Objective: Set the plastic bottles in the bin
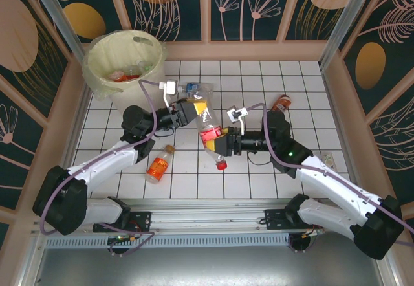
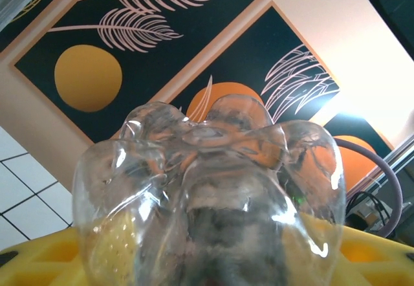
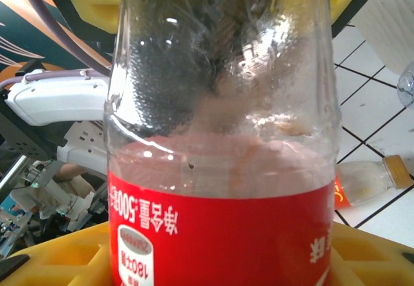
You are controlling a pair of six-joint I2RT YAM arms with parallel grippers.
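Top external shows the bin (image 1: 150, 41) holding several plastic bottles (image 1: 124, 75).

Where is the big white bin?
In the top view, the bin stands in the far left corner of the tiled table, close to the wall and beyond the left arm.

White tiled surface (image 1: 259, 79) is sitting inside dark wall panels (image 1: 226, 14) showing off orange circles and leaf drawings (kinda retro).

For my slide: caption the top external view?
Left gripper and right gripper both grip one clear, red-labelled plastic bottle.
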